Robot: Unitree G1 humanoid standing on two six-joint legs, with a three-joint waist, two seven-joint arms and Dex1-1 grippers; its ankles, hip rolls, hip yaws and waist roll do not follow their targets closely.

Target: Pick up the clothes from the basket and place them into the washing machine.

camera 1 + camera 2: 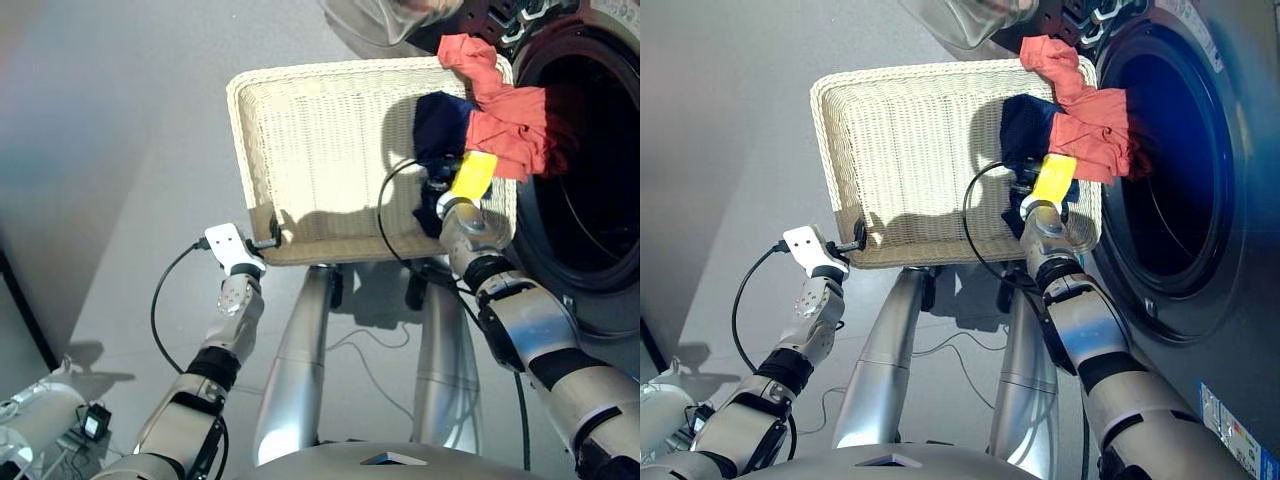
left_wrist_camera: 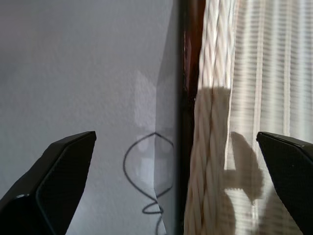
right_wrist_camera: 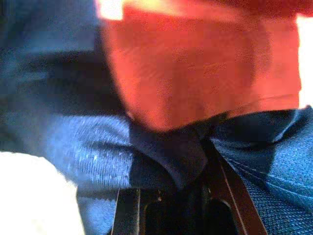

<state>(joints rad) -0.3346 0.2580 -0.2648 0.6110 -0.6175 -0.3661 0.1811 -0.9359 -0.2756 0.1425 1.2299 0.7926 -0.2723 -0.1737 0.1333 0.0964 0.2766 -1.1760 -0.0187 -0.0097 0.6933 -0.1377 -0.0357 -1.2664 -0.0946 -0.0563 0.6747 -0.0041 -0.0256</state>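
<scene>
Grey floor (image 1: pixel 120 130) fills everything left of my view, bare and smooth. Thin black cable (image 1: pixel 156 300) loops over it beside my left arm. Second black cable (image 1: pixel 384 205) arcs near my right arm. White and grey gear (image 1: pixel 45 425) sits on floor at lower left corner, small black box (image 1: pixel 96 421) just beside it. Blue label (image 1: pixel 1230 425) on dark panel at lower right.
</scene>
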